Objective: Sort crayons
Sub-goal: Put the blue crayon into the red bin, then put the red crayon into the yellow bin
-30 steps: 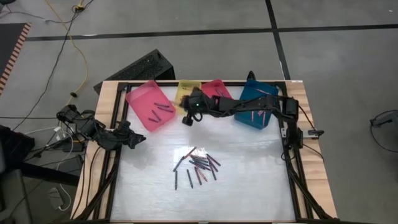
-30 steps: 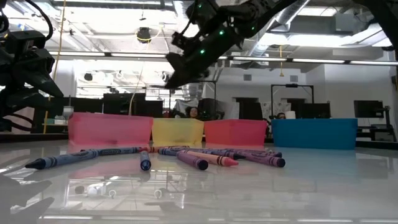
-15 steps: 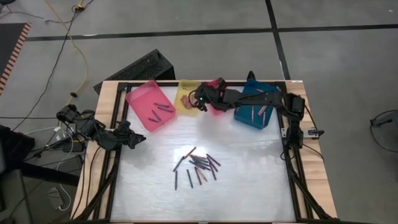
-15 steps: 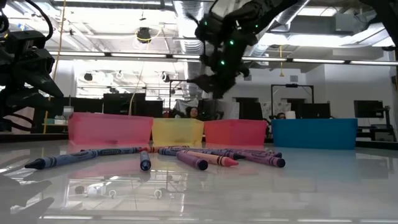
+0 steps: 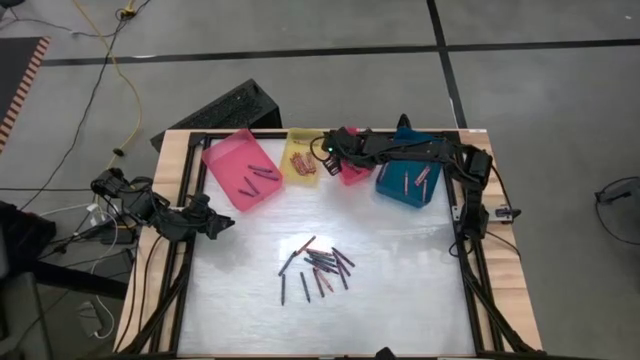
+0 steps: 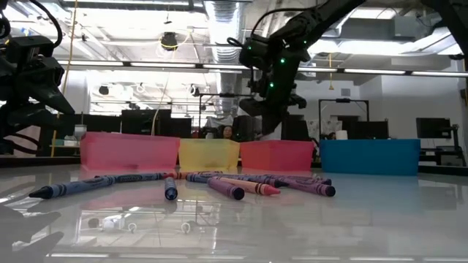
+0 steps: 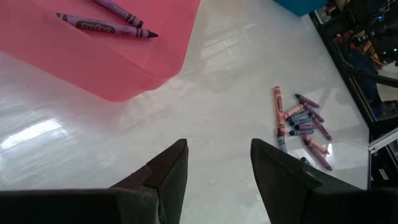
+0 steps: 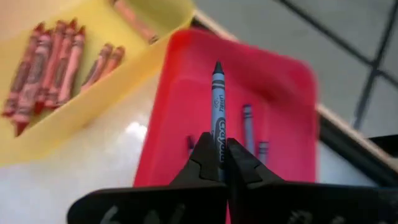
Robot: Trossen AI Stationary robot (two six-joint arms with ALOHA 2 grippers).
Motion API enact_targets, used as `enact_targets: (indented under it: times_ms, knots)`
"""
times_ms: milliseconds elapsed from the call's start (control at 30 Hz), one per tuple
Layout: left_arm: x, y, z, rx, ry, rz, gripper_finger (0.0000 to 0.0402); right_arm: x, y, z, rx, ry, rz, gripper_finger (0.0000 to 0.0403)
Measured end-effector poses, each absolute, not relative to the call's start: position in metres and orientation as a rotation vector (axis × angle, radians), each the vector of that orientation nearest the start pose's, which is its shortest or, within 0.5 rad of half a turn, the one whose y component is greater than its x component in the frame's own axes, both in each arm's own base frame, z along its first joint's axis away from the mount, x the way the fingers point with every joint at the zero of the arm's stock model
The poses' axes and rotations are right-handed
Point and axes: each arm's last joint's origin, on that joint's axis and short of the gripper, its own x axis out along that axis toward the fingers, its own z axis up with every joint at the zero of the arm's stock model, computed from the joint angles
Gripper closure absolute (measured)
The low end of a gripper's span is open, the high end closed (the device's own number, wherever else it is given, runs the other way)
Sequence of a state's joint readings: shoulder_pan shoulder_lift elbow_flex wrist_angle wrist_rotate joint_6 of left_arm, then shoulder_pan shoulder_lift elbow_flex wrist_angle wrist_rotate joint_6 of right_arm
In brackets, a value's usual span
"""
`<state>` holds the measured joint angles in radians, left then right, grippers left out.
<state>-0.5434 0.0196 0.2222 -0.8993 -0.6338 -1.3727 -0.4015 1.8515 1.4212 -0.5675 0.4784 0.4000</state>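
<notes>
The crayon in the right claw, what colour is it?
The crayon is dark blue with a black tip, held over the red tray. The right wrist view shows it best.

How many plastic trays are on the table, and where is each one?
4, in a row along the table's far edge, left to right in the high view: pink tray, yellow tray, red tray under the right gripper, blue tray. None seems hidden.

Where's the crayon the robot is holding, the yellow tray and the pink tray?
Dark blue-grey crayon held in the right gripper [image 8: 217,109]: right wrist view, middle of its wrapper.
Yellow plastic tray [image 8: 140,46]: right wrist view, bare floor near its rim.
Pink plastic tray [image 5: 228,158]: high view, bare floor.
</notes>
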Motion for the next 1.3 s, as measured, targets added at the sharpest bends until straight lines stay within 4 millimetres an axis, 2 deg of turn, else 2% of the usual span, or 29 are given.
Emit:
enact_targets:
  times_ms: [267,567,767,1000,1133,1300]
  knots:
    - [0.055,-0.013,0.158,-0.946,0.406,0.448,0.0236,0.349,-0.168,0.218,0.360,0.896,-0.951,0.0395]
    - [0.055,-0.013,0.158,-0.946,0.406,0.449,0.0236,0.349,-0.169,0.218,0.374,0.895,-0.938,0.0325]
    - [0.055,-0.013,0.158,-0.946,0.406,0.449,0.0236,0.351,-0.165,0.218,0.450,0.918,-0.815,0.0305]
    - [0.055,-0.013,0.158,-0.946,0.406,0.449,0.0237,0.364,-0.153,0.243,0.538,0.935,-0.470,0.0304]
    - [0.055,-0.013,0.158,-0.946,0.406,0.449,0.0236,0.371,-0.133,0.265,0.543,0.972,-0.237,0.0304]
    - [0.055,-0.013,0.158,-0.946,0.406,0.449,0.0236,0.378,-0.107,0.286,0.444,1.008,-0.136,0.0304]
